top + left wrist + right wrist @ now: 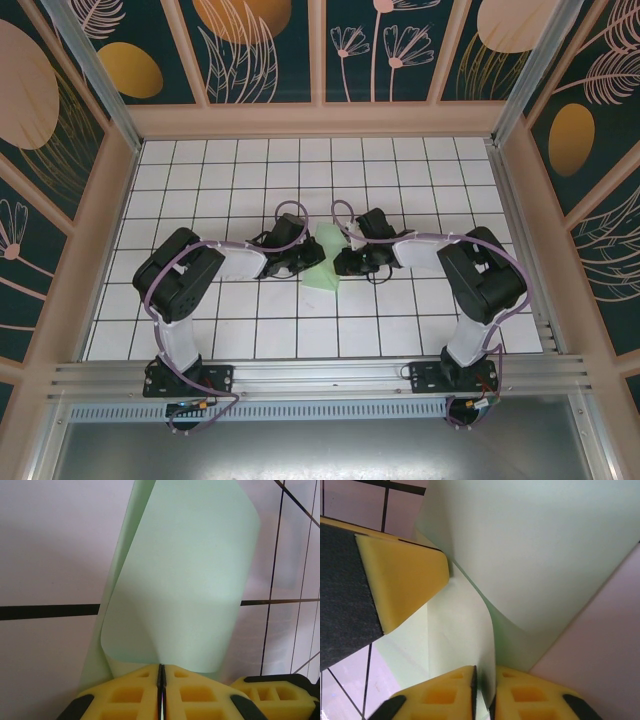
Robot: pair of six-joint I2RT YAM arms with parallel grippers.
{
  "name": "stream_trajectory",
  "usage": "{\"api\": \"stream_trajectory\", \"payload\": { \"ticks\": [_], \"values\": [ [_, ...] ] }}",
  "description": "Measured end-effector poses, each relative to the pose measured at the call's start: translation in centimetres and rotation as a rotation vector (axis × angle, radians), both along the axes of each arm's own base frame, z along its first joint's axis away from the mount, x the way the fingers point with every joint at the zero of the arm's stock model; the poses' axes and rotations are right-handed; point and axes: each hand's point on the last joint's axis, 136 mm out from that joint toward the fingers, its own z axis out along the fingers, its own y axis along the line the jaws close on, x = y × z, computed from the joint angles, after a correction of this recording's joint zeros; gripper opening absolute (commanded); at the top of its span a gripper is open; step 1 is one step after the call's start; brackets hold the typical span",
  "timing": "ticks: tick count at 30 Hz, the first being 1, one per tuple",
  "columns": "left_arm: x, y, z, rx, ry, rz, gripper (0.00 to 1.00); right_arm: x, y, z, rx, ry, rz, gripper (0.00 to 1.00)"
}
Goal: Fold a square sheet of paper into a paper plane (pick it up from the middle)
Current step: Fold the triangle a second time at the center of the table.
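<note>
Plainly the folding is under way: the thin, pale mint-green square sheet of paper (326, 262) is lifted off the white gridded worktop (200, 180) and held between the two arms at its edge.

The left gripper (161, 680) has its yellow foam pads pressed flat together on the sheet's lower margin. The right gripper (484, 690) has its pads close on either side of another fold of the same sheet. A thin dark slit shows beside the paper there, so that hold looks lighter.

The step in hand seems to be bringing one half of the sheet over the other to set the centre crease. Nothing yet resembles a dart. The next move probably calls for lining up the two free edges, then lowering the paper to the worktop and pressing along the bend. One hold must stay firm, or the sheet may slip askew.

The paper is plain and unmarked. It curls up from the left pads in a smooth bowed lobe with a rounded top. A second layer lies behind it. The bends are soft curves, not sharp creases.
</note>
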Motion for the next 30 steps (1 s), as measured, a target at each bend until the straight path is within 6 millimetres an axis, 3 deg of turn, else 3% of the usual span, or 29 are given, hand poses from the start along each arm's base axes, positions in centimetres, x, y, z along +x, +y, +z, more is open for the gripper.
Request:
{"api": "stream_trajectory", "payload": {
  "ticks": [4, 7, 11, 13, 19, 24, 30],
  "values": [
    [0.0, 0.0, 0.0, -0.002, -0.003, 0.000, 0.13, 0.8, -0.7, 0.7, -0.032, -0.030, -0.051, 0.31],
    [0.0, 0.0, 0.0, -0.004, -0.006, 0.000, 0.13, 1.4, -1.2, 2.5, -0.035, -0.077, -0.102, 0.35],
    [0.0, 0.0, 0.0, -0.005, -0.009, -0.003, 0.13, 1.5, -1.3, 5.8, 0.037, -0.135, -0.158, 0.31],
    [0.0, 0.0, 0.0, -0.005, -0.010, -0.003, 0.13, 0.8, -0.9, 6.5, 0.077, -0.133, -0.165, 0.26],
    [0.0, 0.0, 0.0, -0.006, -0.012, -0.007, 0.13, -1.7, 2.0, 6.5, 0.155, -0.059, -0.136, 0.14],
    [-0.1, -0.1, 0.0, -0.009, -0.009, -0.011, 0.13, -2.3, 3.3, 4.0, 0.128, 0.025, -0.133, 0.12],
    [-0.1, -0.1, 0.1, -0.008, -0.011, -0.014, 0.13, -2.7, 3.2, 1.7, 0.086, 0.082, -0.146, 0.11]
  ]
}}
